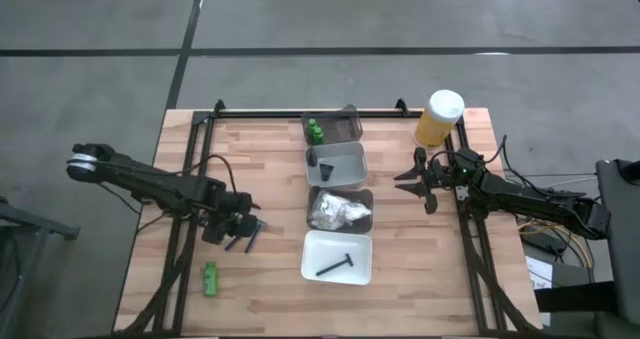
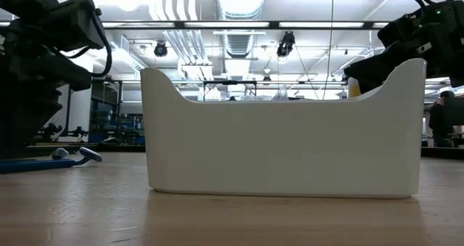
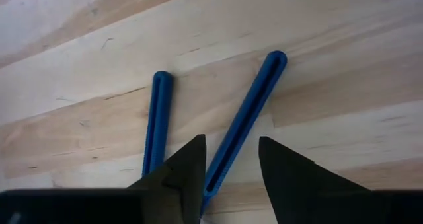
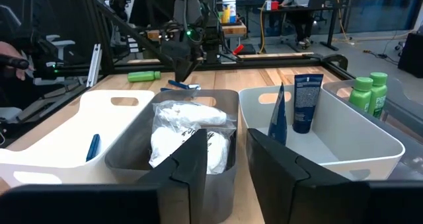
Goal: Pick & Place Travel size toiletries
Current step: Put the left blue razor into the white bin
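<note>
Two blue razor sticks [image 3: 246,121], loose on the bare wood left of the tray row, splayed in a V, long axes running away from the left gripper [image 3: 231,178]. That gripper hangs directly over them, jaws parted and holding nothing, straddling the near end of the right-hand stick. Right gripper [image 1: 416,178], across the trays [image 1: 337,257] near the yellow container [image 1: 438,118], is much farther off, jaws slightly apart, empty.

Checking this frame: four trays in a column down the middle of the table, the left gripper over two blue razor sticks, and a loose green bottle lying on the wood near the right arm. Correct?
Not quite. The loose green bottle lies on the left arm's side, below the left gripper, as the high view shows. The four trays and two blue razor sticks are as you say.
</note>
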Action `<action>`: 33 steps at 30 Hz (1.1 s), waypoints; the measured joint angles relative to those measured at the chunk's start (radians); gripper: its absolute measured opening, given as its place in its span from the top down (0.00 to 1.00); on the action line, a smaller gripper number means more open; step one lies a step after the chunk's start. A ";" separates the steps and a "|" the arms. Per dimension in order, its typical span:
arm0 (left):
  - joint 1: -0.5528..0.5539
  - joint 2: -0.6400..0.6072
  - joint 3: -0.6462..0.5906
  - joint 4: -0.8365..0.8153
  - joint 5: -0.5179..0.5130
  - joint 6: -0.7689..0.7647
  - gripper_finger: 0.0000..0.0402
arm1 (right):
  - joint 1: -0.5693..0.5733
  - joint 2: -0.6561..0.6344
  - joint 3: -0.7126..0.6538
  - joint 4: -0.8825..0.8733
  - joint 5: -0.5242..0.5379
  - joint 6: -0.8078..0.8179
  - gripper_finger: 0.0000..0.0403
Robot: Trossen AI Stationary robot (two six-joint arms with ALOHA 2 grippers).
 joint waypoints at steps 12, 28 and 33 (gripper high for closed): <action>-0.001 0.042 -0.054 0.070 0.005 0.123 0.65 | 0.000 0.000 0.000 0.000 0.000 0.000 0.67; -0.051 0.178 -0.031 0.114 -0.032 0.143 0.77 | 0.000 0.000 0.000 0.000 0.000 0.000 0.58; -0.056 0.214 0.013 0.066 -0.105 0.127 0.81 | 0.000 0.000 0.000 0.000 0.000 0.000 0.55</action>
